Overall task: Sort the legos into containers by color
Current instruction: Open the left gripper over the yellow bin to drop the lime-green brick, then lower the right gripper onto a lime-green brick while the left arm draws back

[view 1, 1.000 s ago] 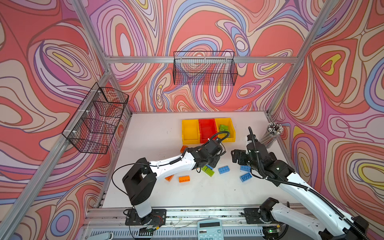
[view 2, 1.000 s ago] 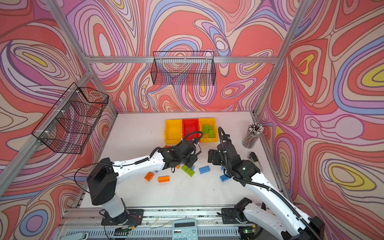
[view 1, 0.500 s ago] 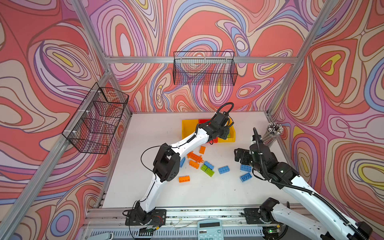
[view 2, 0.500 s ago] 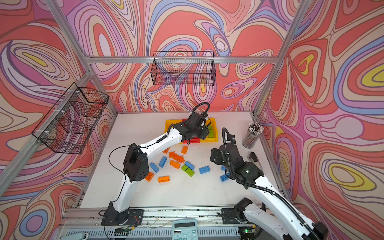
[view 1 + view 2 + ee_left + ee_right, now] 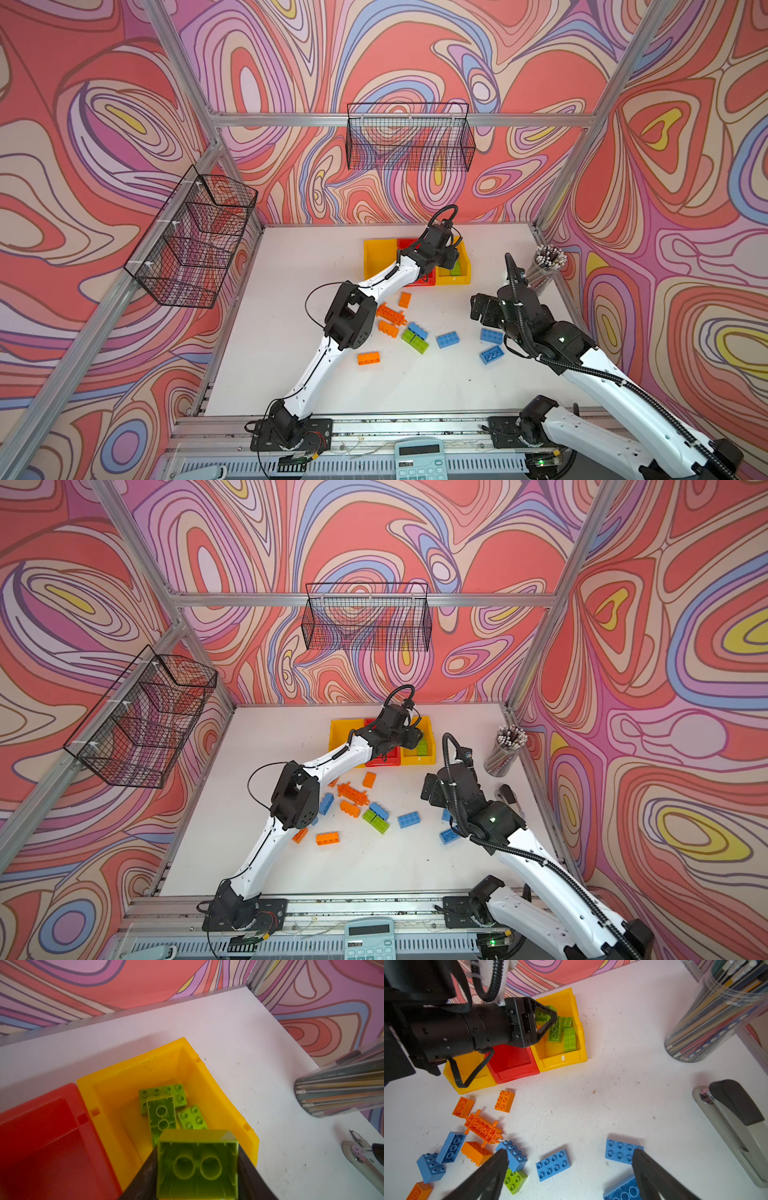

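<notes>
The white tabletop (image 5: 316, 266) carries three bins touching side by side in a row near its far edge: a yellow bin (image 5: 376, 257), a red bin (image 5: 512, 1072) and a second yellow bin (image 5: 218, 1093). The left arm (image 5: 324, 365) stretches across to that last bin. There the left hand (image 5: 550, 1017) hangs over it, grasping a lime green brick (image 5: 197, 1163) whose hollow underside faces the wrist camera. The brick sits flush between both fingers, though how firmly they press is hard to judge. Three more lime green bricks (image 5: 162, 1113) lie inside the bin below. The right hand (image 5: 570, 1155) hovers released, its fingers spread wide, above loose blue bricks (image 5: 553, 1164). Near them on the tabletop lie a jagged orange assembly (image 5: 482, 1128), orange bricks (image 5: 504, 1101) and two green bricks (image 5: 515, 1181).
</notes>
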Robot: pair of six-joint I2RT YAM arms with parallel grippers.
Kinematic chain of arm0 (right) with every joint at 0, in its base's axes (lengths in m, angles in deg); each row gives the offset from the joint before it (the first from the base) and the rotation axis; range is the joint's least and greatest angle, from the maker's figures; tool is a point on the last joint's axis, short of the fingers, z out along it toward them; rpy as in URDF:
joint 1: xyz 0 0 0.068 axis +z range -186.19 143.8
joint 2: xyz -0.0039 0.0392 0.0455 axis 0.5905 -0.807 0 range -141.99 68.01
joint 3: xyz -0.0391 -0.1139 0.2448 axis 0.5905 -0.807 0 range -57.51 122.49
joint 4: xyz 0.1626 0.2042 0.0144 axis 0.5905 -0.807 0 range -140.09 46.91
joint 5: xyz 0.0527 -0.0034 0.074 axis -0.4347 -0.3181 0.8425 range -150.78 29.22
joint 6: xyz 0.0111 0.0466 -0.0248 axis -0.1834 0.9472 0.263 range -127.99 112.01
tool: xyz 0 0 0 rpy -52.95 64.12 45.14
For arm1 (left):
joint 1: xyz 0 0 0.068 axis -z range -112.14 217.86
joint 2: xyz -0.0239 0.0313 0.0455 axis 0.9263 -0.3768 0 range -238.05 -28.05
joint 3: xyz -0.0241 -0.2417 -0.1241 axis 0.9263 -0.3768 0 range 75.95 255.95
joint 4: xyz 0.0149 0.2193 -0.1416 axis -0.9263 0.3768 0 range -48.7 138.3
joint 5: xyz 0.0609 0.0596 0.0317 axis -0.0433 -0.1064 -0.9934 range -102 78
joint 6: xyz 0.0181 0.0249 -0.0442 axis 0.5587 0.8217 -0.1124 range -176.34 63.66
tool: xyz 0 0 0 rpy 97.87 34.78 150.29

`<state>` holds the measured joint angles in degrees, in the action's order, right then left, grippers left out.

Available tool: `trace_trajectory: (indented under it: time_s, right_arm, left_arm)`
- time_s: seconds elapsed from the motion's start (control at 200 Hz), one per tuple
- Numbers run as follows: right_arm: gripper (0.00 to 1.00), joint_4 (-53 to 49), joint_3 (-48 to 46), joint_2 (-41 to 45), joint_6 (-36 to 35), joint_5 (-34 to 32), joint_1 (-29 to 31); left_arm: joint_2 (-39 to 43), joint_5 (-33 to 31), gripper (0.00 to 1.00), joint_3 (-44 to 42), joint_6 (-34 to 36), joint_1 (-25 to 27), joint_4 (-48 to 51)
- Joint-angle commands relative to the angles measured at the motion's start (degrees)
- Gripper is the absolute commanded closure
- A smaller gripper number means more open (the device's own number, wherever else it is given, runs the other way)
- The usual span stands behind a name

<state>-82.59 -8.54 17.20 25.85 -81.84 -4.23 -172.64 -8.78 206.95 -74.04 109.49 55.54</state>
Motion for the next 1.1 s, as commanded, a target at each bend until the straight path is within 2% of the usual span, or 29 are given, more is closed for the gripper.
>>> trace_trajectory:
  time_s: [0.0,0.02,0.045,0.175,0.331,0.526,0.761,0.931,1.097]
  right_arm:
    - [0.02,-1.62,1.74,-0.22,0.45,-1.40,0.11]
    - [0.02,-1.59,1.82,-0.19,0.34,-1.32,0.05]
    - [0.02,-1.57,1.99,-0.28,0.22,-1.20,0.19]
    - [0.02,-1.73,2.62,-0.49,-0.08,-1.54,0.07]
    - [0.02,-2.65,3.40,-1.34,-0.53,-1.69,0.12]
    - [0.02,-1.33,3.33,-5.06,-1.64,1.36,0.18]
    - [0.16,7.04,-0.90,-11.84,-1.85,12.56,0.44]
    - [0.19,12.54,-4.16,-15.87,-0.35,15.53,3.70]
    - [0.21,16.86,-4.77,-21.46,0.45,17.83,8.44]
  left_arm:
    - [-1.68,0.43,0.21,3.69,-0.68,0.16,-3.60]
    - [-1.72,0.53,0.13,3.61,-0.68,0.20,-4.02]
    - [-1.57,0.68,0.07,3.21,-0.76,0.15,-4.74]
    - [0.84,1.48,0.00,-0.21,-0.85,0.20,-9.25]
    - [7.48,1.12,0.00,-8.37,-1.37,0.20,-15.29]
    - [22.88,-0.55,0.00,-28.09,-1.27,0.20,-21.88]
    - [42.32,-6.82,0.00,-51.60,-2.70,0.21,-16.39]
    - [54.76,-10.90,0.00,-66.48,-6.94,0.21,-8.87]
    - [64.79,-10.79,0.00,-77.53,-10.49,0.21,-3.01]
